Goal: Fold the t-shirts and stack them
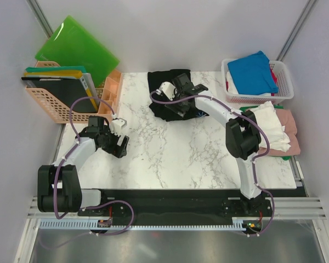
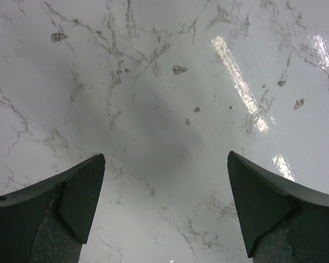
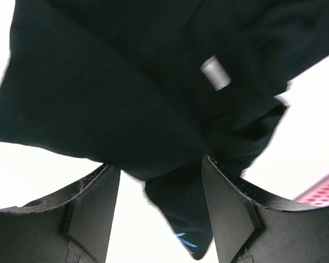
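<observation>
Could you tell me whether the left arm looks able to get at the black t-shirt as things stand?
Probably yes: bare marble lies between the open left gripper and the black t-shirt, though the right gripper hangs over it and could crowd the approach.

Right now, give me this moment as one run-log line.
left gripper: open, above marble table | right gripper: partly open, over bunched black t-shirt | shirt: not yet folded
</observation>
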Robot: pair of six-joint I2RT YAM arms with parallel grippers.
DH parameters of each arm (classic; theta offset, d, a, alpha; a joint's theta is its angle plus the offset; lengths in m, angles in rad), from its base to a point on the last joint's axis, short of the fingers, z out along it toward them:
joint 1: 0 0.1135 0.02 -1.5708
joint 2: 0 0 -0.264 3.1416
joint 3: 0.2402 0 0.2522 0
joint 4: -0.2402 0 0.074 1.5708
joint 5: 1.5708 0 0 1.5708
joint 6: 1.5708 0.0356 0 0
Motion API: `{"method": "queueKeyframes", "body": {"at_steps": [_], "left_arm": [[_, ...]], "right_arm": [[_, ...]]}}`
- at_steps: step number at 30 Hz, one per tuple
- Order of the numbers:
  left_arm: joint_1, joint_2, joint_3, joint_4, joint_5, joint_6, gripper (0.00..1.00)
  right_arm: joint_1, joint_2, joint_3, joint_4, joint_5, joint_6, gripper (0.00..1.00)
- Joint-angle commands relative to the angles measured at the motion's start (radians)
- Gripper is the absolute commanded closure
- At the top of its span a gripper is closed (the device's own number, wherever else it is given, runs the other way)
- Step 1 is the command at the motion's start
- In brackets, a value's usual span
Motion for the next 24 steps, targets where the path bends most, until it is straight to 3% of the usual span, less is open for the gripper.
{"method": "queueKeyframes", "body": {"at_steps": [1,11,19,24], "left_arm": [[0.004,-0.001,-0.002,0.012,0.009,-0.007,0.01],[0.004,-0.002,-0.003,0.009,0.014,-0.005,0.01],[0.004,-0.004,-0.003,0.007,0.018,-0.007,0.01],[0.004,-0.002,-0.002,0.006,0.02,-0.007,0.01]], "right_arm": [[-0.003,0.037,0.108,0.034,0.076,-0.026,0.32],[-0.005,0.077,0.186,0.042,0.129,-0.019,0.31],[-0.046,-0.047,0.143,0.055,0.139,-0.013,0.29],[-0.046,-0.109,0.103,-0.026,0.106,-0.016,0.24]]}}
